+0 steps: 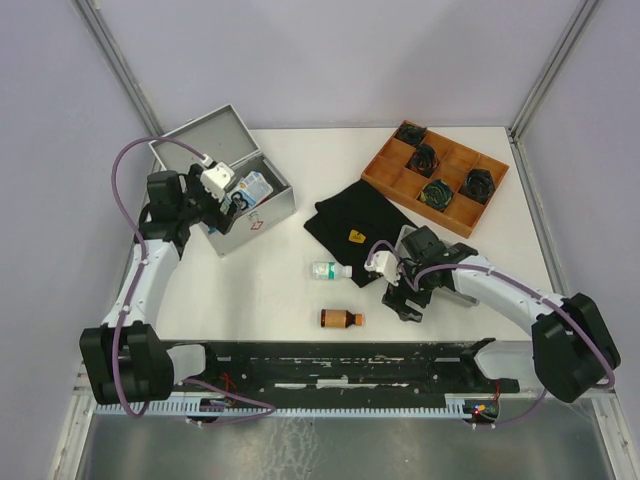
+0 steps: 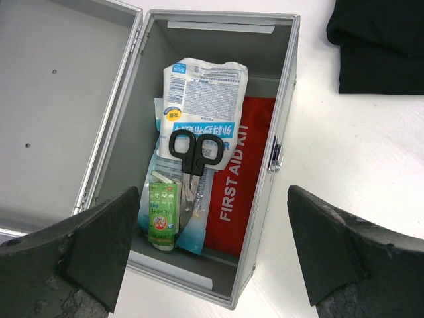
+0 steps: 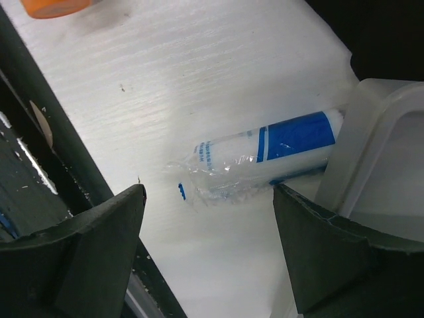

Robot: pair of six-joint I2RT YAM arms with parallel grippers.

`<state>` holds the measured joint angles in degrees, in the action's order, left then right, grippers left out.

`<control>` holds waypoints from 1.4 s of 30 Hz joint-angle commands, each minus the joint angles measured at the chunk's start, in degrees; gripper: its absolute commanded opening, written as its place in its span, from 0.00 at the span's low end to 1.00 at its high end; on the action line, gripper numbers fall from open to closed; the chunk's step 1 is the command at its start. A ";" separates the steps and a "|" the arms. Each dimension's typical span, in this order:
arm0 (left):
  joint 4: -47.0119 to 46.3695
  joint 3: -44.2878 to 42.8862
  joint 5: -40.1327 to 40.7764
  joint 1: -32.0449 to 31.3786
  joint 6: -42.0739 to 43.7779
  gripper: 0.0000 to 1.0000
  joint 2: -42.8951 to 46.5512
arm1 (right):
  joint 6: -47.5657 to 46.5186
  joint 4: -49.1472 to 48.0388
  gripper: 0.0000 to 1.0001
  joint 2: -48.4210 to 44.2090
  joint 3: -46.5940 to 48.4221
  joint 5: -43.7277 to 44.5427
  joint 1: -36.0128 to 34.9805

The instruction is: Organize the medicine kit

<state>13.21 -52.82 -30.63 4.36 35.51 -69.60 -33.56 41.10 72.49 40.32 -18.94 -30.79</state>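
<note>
The right gripper (image 3: 207, 199), jaws spread wide, holding nothing, hangs over a wrapped tube (image 3: 271, 149), perhaps ointment, lying jaw-to-jaw. The medicine kit (image 1: 262, 212) sits open far left, under the equally spread, empty left gripper (image 2: 212, 199).

Left arm (image 1: 141, 288), right arm (image 1: 503, 290): jaws apart

The top view is taken from above and behind the arm bases. It is aimed down and forward, from far enough that the whole table (image 1: 300, 290) is covered. The left wrist view is aimed steeply down at close range into the open medicine kit (image 2: 262, 218). The right wrist view is held very near the tabletop, over a wrapped tube (image 3: 265, 156). The kit interior and a black cloth (image 2: 381, 43) are shared by the top and left wrist views.
</note>
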 commanded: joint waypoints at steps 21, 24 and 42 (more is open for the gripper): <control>-2.58 2.72 -1.71 -0.96 1.06 1.00 5.60 | 21.52 -3.49 0.85 11.85 11.46 16.20 -8.19; -2.53 2.72 -1.71 -0.96 1.06 1.00 5.50 | 20.70 -2.70 0.84 13.20 11.95 13.86 -8.96; -2.72 2.66 -2.83 -1.37 2.02 1.00 5.25 | -2.27 5.43 0.70 3.25 11.77 13.11 -9.79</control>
<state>13.13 -50.19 -31.24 3.33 35.62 -65.45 -32.29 44.34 78.26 50.26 -9.23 -40.40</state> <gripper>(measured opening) 0.997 0.697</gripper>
